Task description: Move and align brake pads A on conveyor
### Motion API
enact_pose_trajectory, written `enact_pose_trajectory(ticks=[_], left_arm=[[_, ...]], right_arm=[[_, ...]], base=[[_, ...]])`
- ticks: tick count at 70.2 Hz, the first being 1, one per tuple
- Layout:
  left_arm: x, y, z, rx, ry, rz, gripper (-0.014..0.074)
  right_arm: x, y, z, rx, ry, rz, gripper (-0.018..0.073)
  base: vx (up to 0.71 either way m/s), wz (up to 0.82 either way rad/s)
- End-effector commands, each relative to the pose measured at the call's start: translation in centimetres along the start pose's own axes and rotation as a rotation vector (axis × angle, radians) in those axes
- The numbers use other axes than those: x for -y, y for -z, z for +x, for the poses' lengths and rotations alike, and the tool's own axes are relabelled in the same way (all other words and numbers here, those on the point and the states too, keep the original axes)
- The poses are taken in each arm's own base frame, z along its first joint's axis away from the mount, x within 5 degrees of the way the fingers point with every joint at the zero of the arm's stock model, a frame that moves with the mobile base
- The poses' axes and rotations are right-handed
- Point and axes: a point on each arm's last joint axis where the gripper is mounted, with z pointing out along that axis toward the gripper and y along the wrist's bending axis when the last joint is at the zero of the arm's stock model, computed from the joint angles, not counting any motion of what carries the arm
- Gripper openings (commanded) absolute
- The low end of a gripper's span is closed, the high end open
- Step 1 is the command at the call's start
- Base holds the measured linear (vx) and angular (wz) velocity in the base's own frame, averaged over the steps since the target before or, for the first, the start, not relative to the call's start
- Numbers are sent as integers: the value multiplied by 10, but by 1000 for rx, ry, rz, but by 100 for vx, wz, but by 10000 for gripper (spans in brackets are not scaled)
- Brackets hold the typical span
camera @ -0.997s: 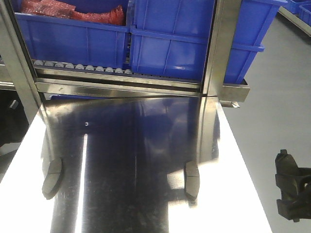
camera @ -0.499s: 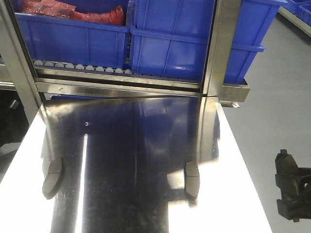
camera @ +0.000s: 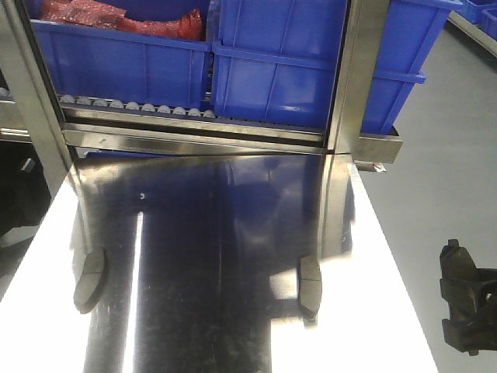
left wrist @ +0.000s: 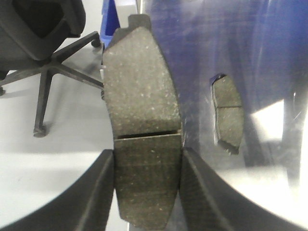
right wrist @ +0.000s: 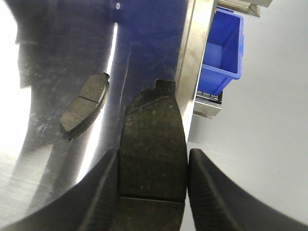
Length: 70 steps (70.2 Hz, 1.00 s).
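Steel tabletop (camera: 233, 233); left pincer (left wrist: 147, 159), right pincer (right wrist: 153, 159) each tight around grooved dark-grey brake pad (left wrist: 142, 96).

We see harsh white glare on the steel tabletop (right wrist: 14, 159) left of the right fingers (right wrist: 211, 192); beyond the left fingers (left wrist: 96, 192), reflections smear soft and grainy.

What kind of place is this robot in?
Probably a factory or workshop parts station: blue plastic bins sit on a roller rack behind a shiny steel table, and brake pads lie on the table.
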Motion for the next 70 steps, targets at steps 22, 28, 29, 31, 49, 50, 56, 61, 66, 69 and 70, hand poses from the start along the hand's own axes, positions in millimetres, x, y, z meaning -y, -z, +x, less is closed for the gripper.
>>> enact_pose_trajectory(ticks=[22,28,29,31,49,50,56,61,66,69,70], left_arm=[[0,7,-16,111,5,2,192],[0,7,-16,111,5,2,192],[0,7,-16,111,5,2,192],[0,7,-16,111,5,2,192],[0,7,-16,110,5,2,192],[0,7,-16,110,5,2,192],[0,8,-16,114,5,2,192],[0,8,-16,114,5,2,192],[0,8,-16,114,5,2,192],[0,8,-16,114,5,2,192],[0,8,-16,114,5,2,192]], right_arm=[[2,7,-16,117,5,20,-4],[2,7,-16,117,5,20,-4],[2,7,-16,117,5,20,-4],[2,7,-16,116,5,20,-4],[2,7,-16,115,5,20,-4],[2,7,-16,115,5,20,-4],[2,7,-16,115,5,20,-4],[2,7,-16,115,5,20,-4],[2,7,-16,115,5,20,-4],[2,7,-16,115,5,20,-4],[2,7,-16,115,5,20,-4]], base=[[-11,18],[-17,36],[-17,40],[-17,43],[-15,56],[-14,63],[-13,62],[-12,62],[-11,62],[-11,63],[-10,64]])
